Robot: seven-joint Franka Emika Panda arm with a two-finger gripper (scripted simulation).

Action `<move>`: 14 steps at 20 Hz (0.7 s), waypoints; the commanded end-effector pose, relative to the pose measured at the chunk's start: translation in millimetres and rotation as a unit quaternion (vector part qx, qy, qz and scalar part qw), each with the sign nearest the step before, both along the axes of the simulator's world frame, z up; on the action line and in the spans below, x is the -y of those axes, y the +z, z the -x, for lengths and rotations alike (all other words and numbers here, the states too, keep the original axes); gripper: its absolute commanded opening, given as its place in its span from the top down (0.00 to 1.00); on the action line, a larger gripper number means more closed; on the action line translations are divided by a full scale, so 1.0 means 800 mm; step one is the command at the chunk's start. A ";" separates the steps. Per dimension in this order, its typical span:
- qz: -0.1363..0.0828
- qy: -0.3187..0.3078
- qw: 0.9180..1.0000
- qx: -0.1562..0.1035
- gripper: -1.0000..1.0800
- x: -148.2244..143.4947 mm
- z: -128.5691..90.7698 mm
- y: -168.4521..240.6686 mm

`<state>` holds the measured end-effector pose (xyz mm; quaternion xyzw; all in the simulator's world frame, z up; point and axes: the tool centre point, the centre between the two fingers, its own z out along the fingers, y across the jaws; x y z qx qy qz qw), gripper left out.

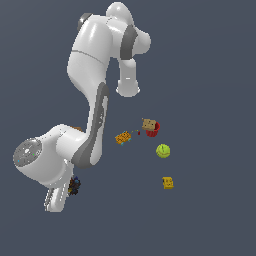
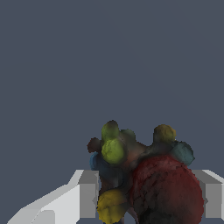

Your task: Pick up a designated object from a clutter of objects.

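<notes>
The dark lump, black-brown with red, green, yellow and blue bumps, fills the space between my gripper's two pale fingers in the wrist view; both fingers touch its sides. In the exterior view the lump shows beside the low end of the white arm, which hides the fingers. The rest of the clutter lies apart from it, toward the exterior view's right.
A tan cube leans on a red cup. An orange-yellow block lies beside them, a yellow-green ball and a second orange-yellow block lie nearer. The arm's body covers the exterior view's left.
</notes>
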<state>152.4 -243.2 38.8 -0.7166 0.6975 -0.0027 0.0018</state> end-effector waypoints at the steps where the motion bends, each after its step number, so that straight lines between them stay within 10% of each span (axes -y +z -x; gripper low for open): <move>1: 0.000 0.000 1.000 0.001 1.00 -0.005 0.001 0.007; 14: -0.001 0.000 1.000 0.000 1.00 -0.076 0.031 0.077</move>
